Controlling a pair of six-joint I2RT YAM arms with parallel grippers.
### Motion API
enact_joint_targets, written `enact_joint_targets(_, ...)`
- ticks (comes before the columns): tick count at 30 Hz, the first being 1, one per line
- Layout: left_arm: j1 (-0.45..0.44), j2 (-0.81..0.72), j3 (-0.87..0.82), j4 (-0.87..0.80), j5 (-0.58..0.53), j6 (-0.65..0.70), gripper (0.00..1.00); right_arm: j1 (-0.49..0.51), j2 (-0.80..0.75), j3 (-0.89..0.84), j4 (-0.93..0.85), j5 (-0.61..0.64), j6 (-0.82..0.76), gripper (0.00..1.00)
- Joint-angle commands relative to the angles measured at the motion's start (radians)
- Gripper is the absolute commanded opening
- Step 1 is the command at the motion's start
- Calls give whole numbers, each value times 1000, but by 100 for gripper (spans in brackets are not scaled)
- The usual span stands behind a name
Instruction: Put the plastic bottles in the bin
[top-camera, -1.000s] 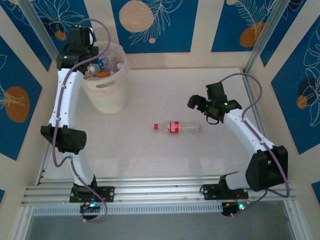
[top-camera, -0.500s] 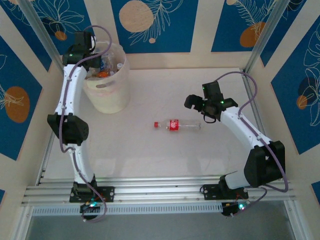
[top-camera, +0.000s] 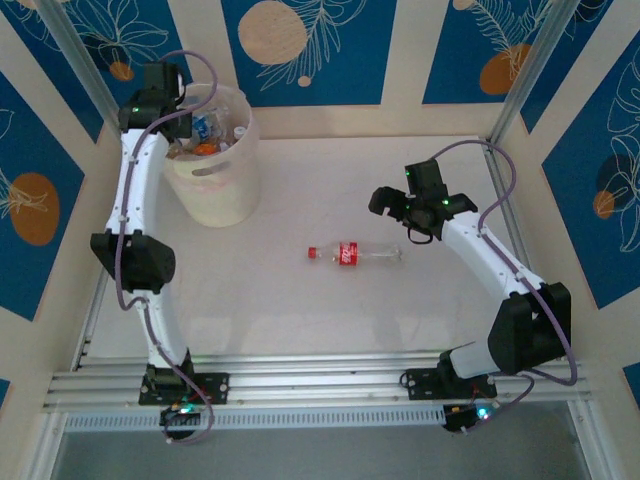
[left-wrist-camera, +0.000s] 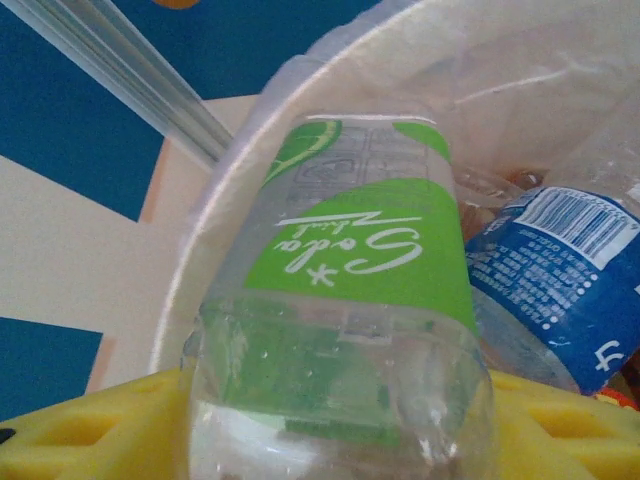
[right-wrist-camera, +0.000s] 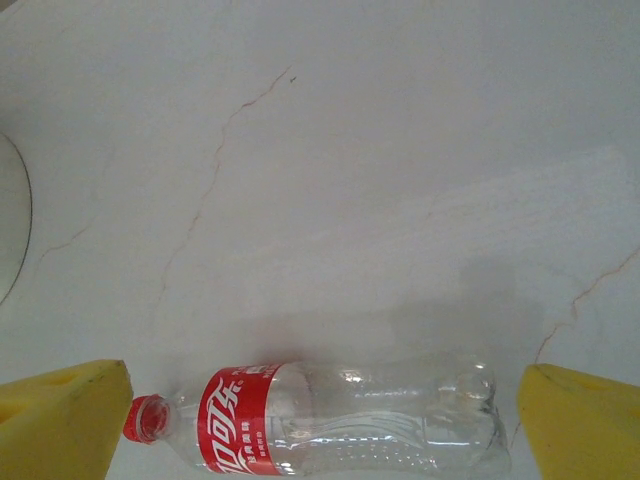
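Note:
My left gripper (top-camera: 172, 100) hangs over the rim of the pale translucent bin (top-camera: 212, 185), part open around a clear bottle with a green label (left-wrist-camera: 360, 260). Its yellow pads (left-wrist-camera: 60, 430) are at both sides of the bottle's upper part. Inside the bin lie several other bottles, one with a blue label (left-wrist-camera: 560, 270). A clear bottle with a red label and red cap (top-camera: 355, 254) lies on its side mid-table, cap to the left. My right gripper (top-camera: 402, 222) hovers just right of and above it, open, its yellow fingers (right-wrist-camera: 60, 420) standing wide on either side of the bottle (right-wrist-camera: 330, 430).
The white table (top-camera: 300, 310) has thin cracks in its surface. Blue and cream patterned walls with metal posts (top-camera: 520, 70) close in the back and sides. An aluminium rail (top-camera: 320, 385) runs along the near edge by the arm bases.
The right gripper shifted a little left toward the red-label bottle and then held. The left arm straightened and moved its gripper further over the bin's rim.

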Motion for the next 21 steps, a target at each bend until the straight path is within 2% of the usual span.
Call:
enact_joint_targets(1, 20, -44, 29, -8, -12, -23, 67, 9, -4, 24, -14, 3, -13, 99)
enact_joint_targets(4, 20, -55, 23, -3, 52, -33, 76, 9, -5, 29, -18, 7, -14, 99)
enact_joint_targets(11, 20, -76, 0, 18, 191, -74, 85, 11, -8, 35, -16, 7, -14, 99)
enact_joint_targets(18, 19, -144, -51, 65, 304, -128, 81, 12, 2, 42, -32, 15, -34, 99)
enact_joint_targets(21, 19, -205, -145, 122, 332, -142, 71, 12, 6, 41, -32, 14, -32, 99)
